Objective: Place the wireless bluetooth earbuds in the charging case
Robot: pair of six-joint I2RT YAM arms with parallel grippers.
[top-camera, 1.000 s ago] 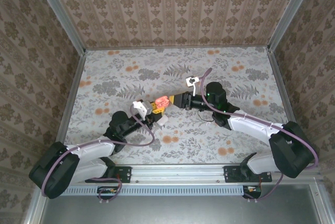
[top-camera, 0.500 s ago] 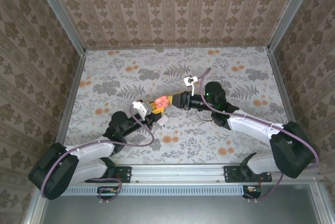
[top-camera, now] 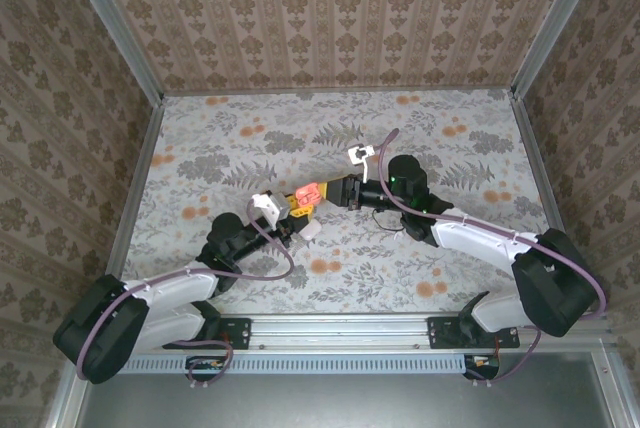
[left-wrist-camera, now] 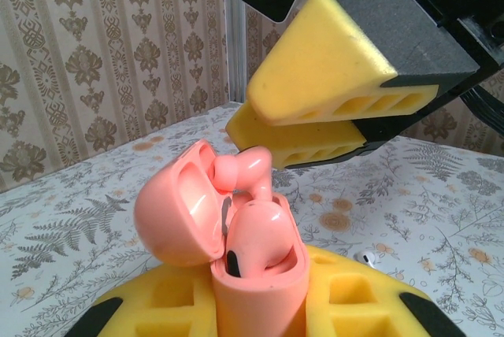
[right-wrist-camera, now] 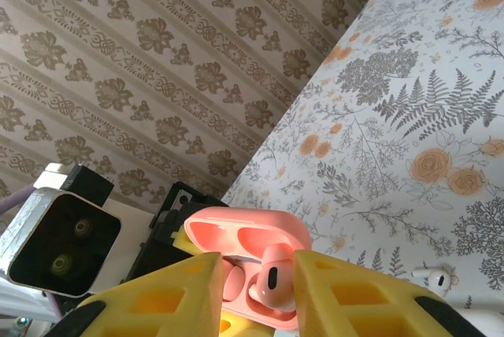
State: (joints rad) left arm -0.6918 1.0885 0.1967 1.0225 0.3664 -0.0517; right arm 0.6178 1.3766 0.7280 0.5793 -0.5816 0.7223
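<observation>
Nearest our bases, the left gripper [top-camera: 294,210] was clamped on the pink case [left-wrist-camera: 256,274], fingers narrow on its lower body. The case stood upright with its mouth up. Its lid [left-wrist-camera: 177,215] was hinged back, to the left in the left wrist view.

One pink bud [left-wrist-camera: 264,231] looked seated in the near socket.

Just behind it, a second pink bud [left-wrist-camera: 248,168] stuck up out of the far socket, next to the lid. Its stem pointed down into the case and its head was proud of the rim. We judged its long axis roughly in line with the socket, so the move left was a short push straight down the stem.

From the far side, the right gripper [right-wrist-camera: 258,270] hovered just beyond and above that bud, fingers part open. The bud wasn't between the pads.

The right arm was the one for the bud, and the left only had to brace the case.

Beyond the case, a white bud [left-wrist-camera: 366,257] lay on its side on the floral table [left-wrist-camera: 441,219], well apart from both grippers.
</observation>
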